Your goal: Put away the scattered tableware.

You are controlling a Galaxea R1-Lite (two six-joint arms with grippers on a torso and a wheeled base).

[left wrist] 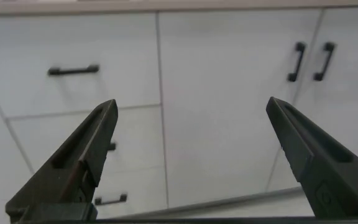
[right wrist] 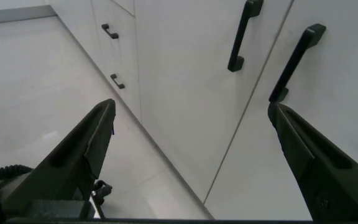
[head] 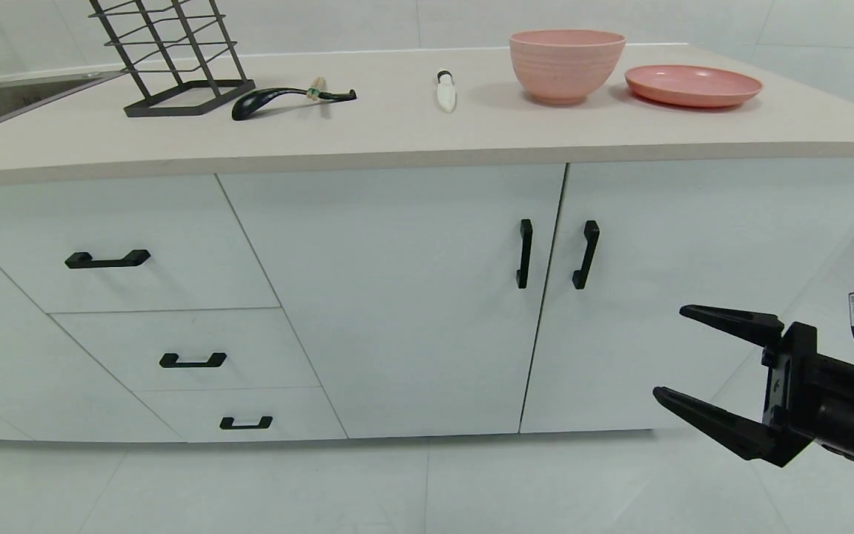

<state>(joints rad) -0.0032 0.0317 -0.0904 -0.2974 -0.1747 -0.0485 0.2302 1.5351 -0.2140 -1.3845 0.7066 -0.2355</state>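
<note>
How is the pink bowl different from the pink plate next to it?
The pink bowl is deep with tall, round sides, while the pink plate is flat and shallow. The bowl stands much higher than the plate, and the plate spreads out wider than the bowl. The bowl sits nearer the middle of the counter, with the plate farther toward the robot's right. Both are pink, round and right side up on the counter.

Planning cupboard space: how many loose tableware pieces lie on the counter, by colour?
Pink: 2, round pink bowl and flat pink plate
Black: 1, curved black spoon
White: 1, small white spoon
Tan: 1, tan stick-like piece
Total: 5
</note>
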